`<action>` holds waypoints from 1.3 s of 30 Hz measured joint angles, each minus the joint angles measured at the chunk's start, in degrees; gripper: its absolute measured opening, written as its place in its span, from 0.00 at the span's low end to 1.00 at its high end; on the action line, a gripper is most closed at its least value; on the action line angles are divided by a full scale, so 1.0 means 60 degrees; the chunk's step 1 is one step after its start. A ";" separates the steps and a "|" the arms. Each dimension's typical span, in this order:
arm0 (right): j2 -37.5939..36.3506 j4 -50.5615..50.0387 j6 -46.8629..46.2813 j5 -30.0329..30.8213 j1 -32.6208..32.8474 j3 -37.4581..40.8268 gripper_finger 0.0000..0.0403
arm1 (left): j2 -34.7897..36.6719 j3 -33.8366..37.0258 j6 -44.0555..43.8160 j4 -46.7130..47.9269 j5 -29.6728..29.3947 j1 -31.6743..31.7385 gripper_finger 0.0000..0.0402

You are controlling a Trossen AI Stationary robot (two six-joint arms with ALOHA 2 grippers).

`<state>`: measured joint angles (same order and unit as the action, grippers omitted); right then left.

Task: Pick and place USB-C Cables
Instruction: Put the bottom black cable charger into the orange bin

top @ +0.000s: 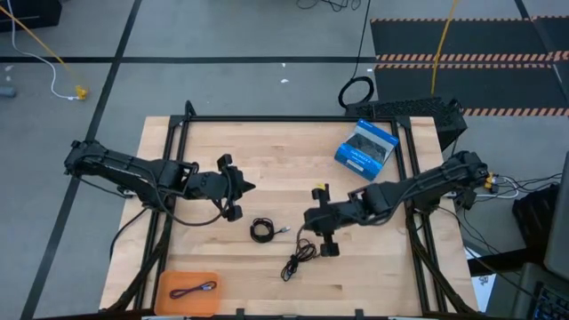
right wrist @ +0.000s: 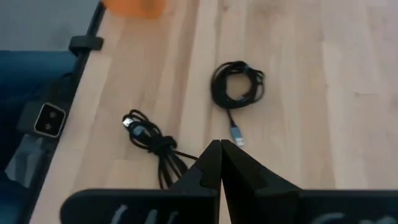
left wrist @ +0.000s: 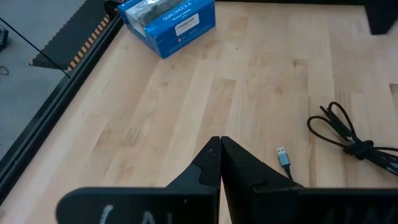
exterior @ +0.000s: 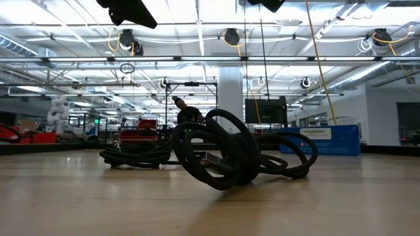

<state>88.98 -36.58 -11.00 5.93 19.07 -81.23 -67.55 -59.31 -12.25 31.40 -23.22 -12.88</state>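
A tight black coil lies flat on the table, its plug end sticking out. A loose black bundle lies nearer the near edge and fills the front of the low view, with the coil behind it. The purplish-blue cable lies folded in an orange tray. My left gripper is shut and hovers left of the coil, toward the far side. My right gripper is shut and hovers right of the coil, above the bundle's far end.
A blue packaged box lies near the table's far right corner. A black frame runs along the far edge and down both sides. Bare wood lies between the two grippers and toward the near right.
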 joint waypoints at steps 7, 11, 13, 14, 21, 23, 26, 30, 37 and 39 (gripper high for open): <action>-0.0623 0.2012 0.0170 0.0245 0.0519 0.1958 0.00 | 0.0000 0.0004 -0.0001 -0.0012 -0.0002 0.0000 0.02; -0.1094 0.3091 -0.0130 0.0251 0.0528 0.3312 0.00 | 0.0000 0.0004 0.0000 -0.0054 -0.0004 0.0000 0.02; -0.1363 0.3662 -0.0257 0.0251 0.0528 0.3875 0.00 | 0.0000 0.0004 -0.0007 -0.0091 -0.0004 0.0000 0.02; -0.1470 0.3906 -0.0315 0.0251 0.0528 0.4178 0.00 | 0.0000 0.0004 -0.0007 -0.0099 -0.0004 0.0000 0.02; -0.1938 0.5371 -0.0654 0.0070 0.0586 0.5885 0.00 | 0.0000 0.0004 0.0000 -0.0270 -0.0004 0.0000 0.02; -0.1907 0.5407 -0.0922 -0.0039 0.0594 0.6027 0.00 | 0.0000 0.0004 0.0004 -0.0270 -0.0005 0.0000 0.02; -0.1771 0.5579 -0.1350 -0.0147 0.0593 0.6039 0.00 | 0.0000 0.0004 0.0009 -0.0271 -0.0004 0.0000 0.02; -0.1484 0.6385 -0.1358 -0.0537 0.0624 0.6036 0.00 | 0.0000 0.0004 0.0018 -0.0273 -0.0005 0.0000 0.02; -0.0743 0.7537 -0.0970 -0.0536 0.0655 0.6028 0.00 | 0.0000 0.0004 0.0018 -0.0276 -0.0004 0.0000 0.02; -0.0515 0.7705 -0.0920 -0.0539 0.0652 0.6028 0.00 | 0.0000 0.0004 0.0018 -0.0273 -0.0007 0.0000 0.02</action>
<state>85.88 9.65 -16.52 2.70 22.98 -45.06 -67.55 -59.29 -12.14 29.76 -23.27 -12.88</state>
